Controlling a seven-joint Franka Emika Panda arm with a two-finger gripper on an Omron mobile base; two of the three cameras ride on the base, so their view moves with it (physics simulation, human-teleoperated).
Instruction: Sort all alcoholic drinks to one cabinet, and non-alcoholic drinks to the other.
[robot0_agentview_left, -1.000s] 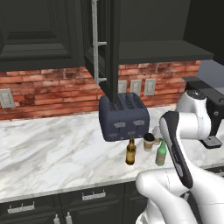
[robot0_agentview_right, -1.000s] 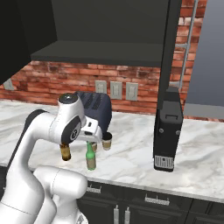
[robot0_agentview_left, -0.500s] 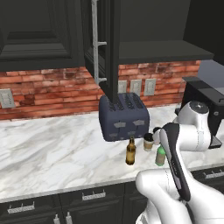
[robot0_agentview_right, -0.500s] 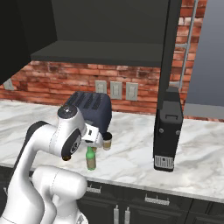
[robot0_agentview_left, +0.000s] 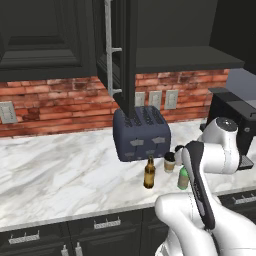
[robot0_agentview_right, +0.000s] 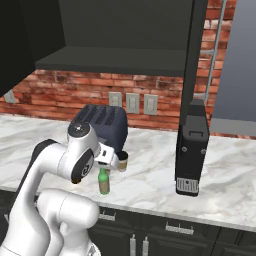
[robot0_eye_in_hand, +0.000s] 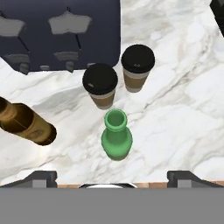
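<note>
Bottles: two, amber (robot0_eye_in_hand: 24, 126) and green (robot0_eye_in_hand: 116, 137).
Cups: two (robot0_eye_in_hand: 100, 89) (robot0_eye_in_hand: 137, 67); second visible from hand view.
Pincer (robot0_eye_in_hand: 111, 177): spread, above green bottle.

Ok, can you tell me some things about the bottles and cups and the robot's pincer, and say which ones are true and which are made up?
1. The green bottle stands upright on the marble counter. True.
2. The pincer is squeezing the green bottle. False: it is open, above the bottle and not touching it.
3. Two coffee cups, one beside the other, have dark lids on. True.
4. The brown bottle is already inside a cabinet. False: it stands on the counter in front of the toaster.
5. The cups are taller than the bottles. False: the left base view shows the cups shorter.
</note>
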